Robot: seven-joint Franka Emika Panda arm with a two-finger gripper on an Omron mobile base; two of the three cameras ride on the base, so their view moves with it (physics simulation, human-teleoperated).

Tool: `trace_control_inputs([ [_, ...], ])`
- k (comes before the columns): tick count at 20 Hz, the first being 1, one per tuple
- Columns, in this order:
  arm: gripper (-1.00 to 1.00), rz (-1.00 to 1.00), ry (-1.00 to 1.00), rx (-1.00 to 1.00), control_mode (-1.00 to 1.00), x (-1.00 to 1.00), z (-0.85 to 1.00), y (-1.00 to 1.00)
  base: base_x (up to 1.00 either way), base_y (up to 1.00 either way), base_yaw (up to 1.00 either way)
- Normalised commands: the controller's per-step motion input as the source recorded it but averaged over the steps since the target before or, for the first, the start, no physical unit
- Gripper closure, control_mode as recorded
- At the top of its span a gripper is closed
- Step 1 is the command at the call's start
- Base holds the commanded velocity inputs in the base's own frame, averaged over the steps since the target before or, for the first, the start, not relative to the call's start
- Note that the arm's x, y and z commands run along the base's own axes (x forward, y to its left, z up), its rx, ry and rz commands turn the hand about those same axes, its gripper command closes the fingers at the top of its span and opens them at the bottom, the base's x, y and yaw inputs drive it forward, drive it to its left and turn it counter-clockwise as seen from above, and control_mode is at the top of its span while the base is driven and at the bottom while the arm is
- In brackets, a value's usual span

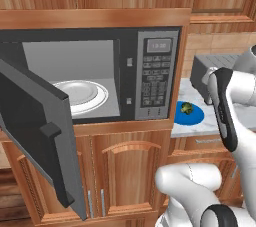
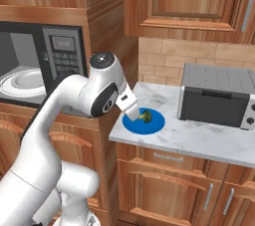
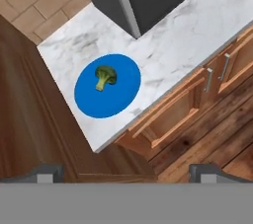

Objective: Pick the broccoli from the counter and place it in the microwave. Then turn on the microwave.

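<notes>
Two containers matter here, the bigger being the microwave [image 1: 100, 73], built into the wooden cabinetry with its dark-glass door [image 1: 40, 136] swung wide open toward the left; inside it a white round plate [image 1: 82, 95] lies flat on the cavity floor with nothing on it. Right of the microwave, the marbled counter [image 2: 199, 138] carries a grey toaster oven [image 2: 219, 95] toward the back and a flat blue plate [image 3: 107, 86] near its left front corner, well apart from the oven. On the blue plate lies the broccoli [image 3: 105, 77], a small dark-green floret with its paler stem pointing mainly left, toward the microwave side, roughly at the plate's middle. The fingers [image 3: 127, 172] are spread wide, holding nothing, and hang above the counter's front edge; in the hand view the broccoli sits well clear of both tips, up and slightly left of the gap between them, untouched.
</notes>
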Motion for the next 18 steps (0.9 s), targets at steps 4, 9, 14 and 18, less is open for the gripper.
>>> trace_control_inputs([
  [4,-1.0,0.0,0.1,0.11,-1.0,0.31,-0.36,0.0,0.0,0.0,0.0],
  [9,-1.0,0.0,0.07,0.11,-1.0,0.31,-0.36,0.0,0.0,0.0,0.0],
  [14,-1.0,-0.02,0.0,0.01,-1.0,0.36,-0.3,0.0,0.0,0.0,0.0],
  [18,-1.0,-0.05,0.0,0.0,-1.0,0.38,-0.33,0.0,0.0,0.0,0.0],
])
